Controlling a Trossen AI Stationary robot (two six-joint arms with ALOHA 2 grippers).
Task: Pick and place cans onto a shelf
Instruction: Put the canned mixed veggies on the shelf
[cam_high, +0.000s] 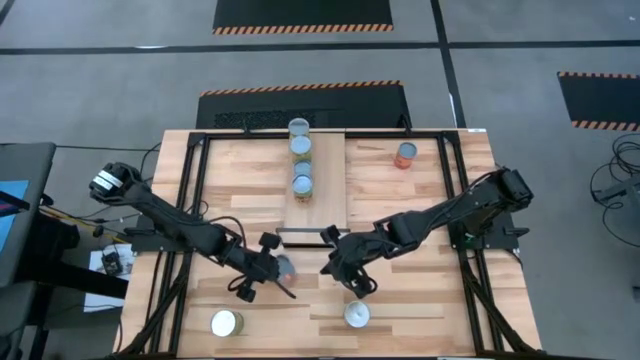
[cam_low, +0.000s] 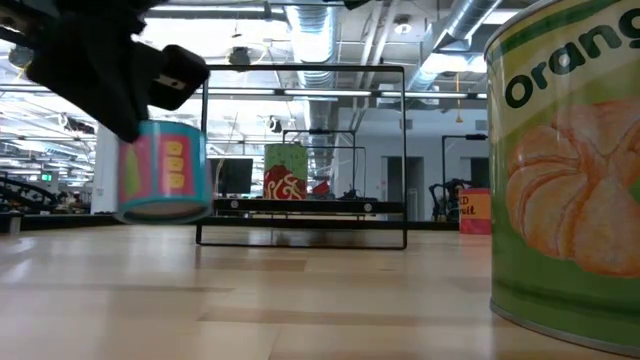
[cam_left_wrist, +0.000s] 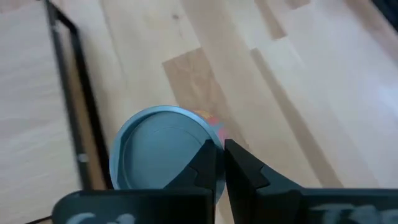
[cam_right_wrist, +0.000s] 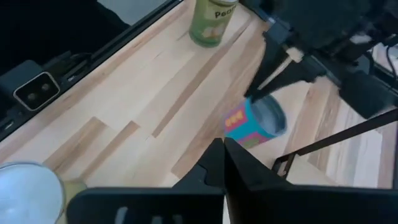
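Note:
My left gripper (cam_high: 270, 266) is shut on a teal can with pink and yellow label patches (cam_right_wrist: 255, 124), in front of the shelf's near end. In the low view the can (cam_low: 160, 170) hangs clear of the tabletop. The shelf (cam_high: 325, 190), a light-wood board, lies at the table's far middle with four cans in a row along its left side (cam_high: 301, 150). My right gripper (cam_high: 342, 266) is shut and empty just right of the held can; it also shows in the right wrist view (cam_right_wrist: 224, 155). My left gripper pinches the can's top rim (cam_left_wrist: 216, 138) at one side, one finger (cam_left_wrist: 205, 163) over the silver lid and the other (cam_left_wrist: 244, 169) on the outer wall. The fingers slant down from the table's left. The can hangs tilted below them, clear of the table.
A red-orange can (cam_high: 405, 155) stands at the far right. A yellow-green can (cam_high: 227, 323) and a white-topped can (cam_high: 357, 314) stand near the front edge. A large orange-labelled can (cam_low: 570, 180) stands close to the low camera. A black frame (cam_high: 195, 200) runs around the tabletop.

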